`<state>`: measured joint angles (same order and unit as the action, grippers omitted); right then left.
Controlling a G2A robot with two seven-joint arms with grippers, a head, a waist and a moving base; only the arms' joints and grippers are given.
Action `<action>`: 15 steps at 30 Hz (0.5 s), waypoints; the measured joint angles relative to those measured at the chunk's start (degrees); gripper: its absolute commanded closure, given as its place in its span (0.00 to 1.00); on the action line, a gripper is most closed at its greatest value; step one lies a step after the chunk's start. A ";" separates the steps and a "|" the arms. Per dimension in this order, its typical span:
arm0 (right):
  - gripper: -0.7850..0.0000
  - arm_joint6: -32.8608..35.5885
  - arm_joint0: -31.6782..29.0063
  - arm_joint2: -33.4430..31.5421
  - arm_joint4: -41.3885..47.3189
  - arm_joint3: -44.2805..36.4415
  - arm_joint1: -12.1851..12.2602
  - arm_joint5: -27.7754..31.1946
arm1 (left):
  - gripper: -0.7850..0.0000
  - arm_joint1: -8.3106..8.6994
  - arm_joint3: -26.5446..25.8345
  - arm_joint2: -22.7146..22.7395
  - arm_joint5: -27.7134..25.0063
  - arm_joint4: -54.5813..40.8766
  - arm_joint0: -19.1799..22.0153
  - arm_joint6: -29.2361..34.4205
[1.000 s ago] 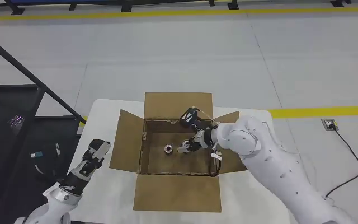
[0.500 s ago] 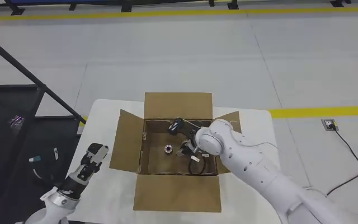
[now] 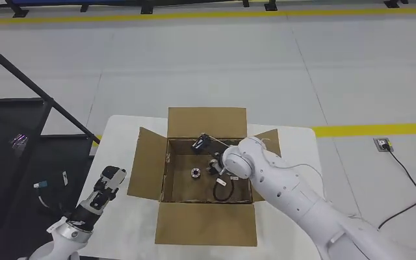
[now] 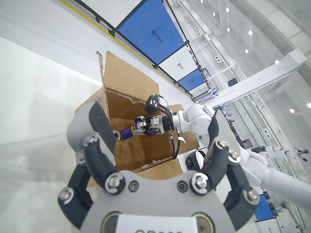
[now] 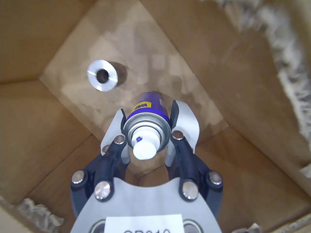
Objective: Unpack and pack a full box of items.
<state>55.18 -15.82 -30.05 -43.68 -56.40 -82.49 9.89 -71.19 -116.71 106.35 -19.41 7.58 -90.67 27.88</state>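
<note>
The right tool (image 5: 148, 112) is inside the open cardboard box (image 3: 207, 224) and its two fingers are closed tight on a spray can (image 5: 150, 103), one finger on each side of the can just under its top rim. The can is blue-violet with a yellow patch of label that carries dark print, and more small print lies on its side, too small to make out. It has a white nozzle cap with a little blue dot, and the cap end is turned to the wrist while the other end points to the box floor. I cannot tell if the can touches the floor. Near it, apart from it, a short metal cylinder (image 5: 104, 78) with a hole through its middle stands on the brown box floor. The left tool (image 4: 158, 120) is outside the box, over the near left part of the white tabletop (image 3: 120, 136), with its fingers spread wide and nothing between them. A white sticker with black print sits on the plate of each tool, cut by the edge. All four flaps of the box are folded out. The floor (image 3: 260, 65) is pale grey with yellow lines (image 3: 364, 130), and blue and white wall panels (image 4: 150, 32) in black frames each bear a small logo
</note>
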 measured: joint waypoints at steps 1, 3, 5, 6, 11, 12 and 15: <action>1.00 0.40 -0.47 -1.28 0.06 -2.19 0.58 -0.47 | 0.00 0.00 0.00 0.00 0.00 0.00 0.00 0.00; 1.00 2.13 -1.46 -3.44 -1.24 -6.33 1.76 -2.29 | 0.00 0.00 0.00 0.00 0.00 0.00 0.00 0.00; 1.00 4.60 -3.38 -6.73 -3.20 -12.91 3.48 -4.81 | 0.00 0.00 0.00 0.00 0.00 0.00 0.00 0.00; 1.00 5.56 -4.45 -8.50 -4.61 -16.15 4.35 -6.15 | 0.00 0.00 0.00 0.00 0.00 0.00 0.00 0.00; 1.00 8.23 -15.34 -22.00 -22.99 -39.74 10.20 -15.23 | 0.00 0.00 0.00 0.00 0.00 0.00 0.00 0.00; 1.00 8.72 -18.20 -24.81 -26.41 -44.26 11.12 -16.29 | 0.00 0.00 0.00 0.00 0.00 0.00 0.00 0.00; 1.00 9.81 -27.37 -33.79 -34.38 -56.37 13.27 -17.84 | 0.00 0.00 0.00 0.00 0.00 0.00 0.00 0.00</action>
<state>64.99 -43.19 -63.84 -78.06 -112.76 -69.21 -7.94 -71.19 -116.71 106.35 -19.41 7.58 -90.67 27.88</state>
